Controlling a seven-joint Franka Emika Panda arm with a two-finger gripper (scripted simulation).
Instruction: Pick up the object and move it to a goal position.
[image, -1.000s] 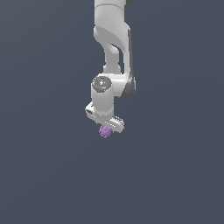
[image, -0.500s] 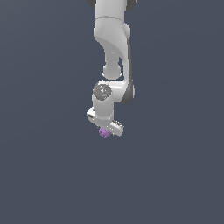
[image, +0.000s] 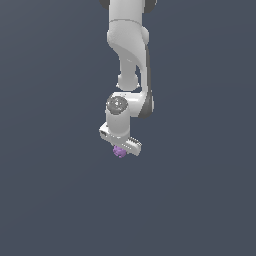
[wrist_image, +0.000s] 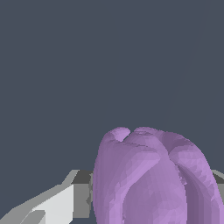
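In the middle of the exterior view you see the white arm (image: 129, 55) coming down from the top edge of the frame. The gripper (image: 120, 148) hangs a little below the centre, over the plain dark grey background. The purple object (image: 119, 151) sits directly under the gripper body, touching it, and it is much narrower than the gripper. In the wrist view the object (wrist_image: 153, 179) fills the lower part of the picture, lumpy and ridged, with a grey and white finger (wrist_image: 65, 199) pressed to its side. So the jaws are closed around the object.
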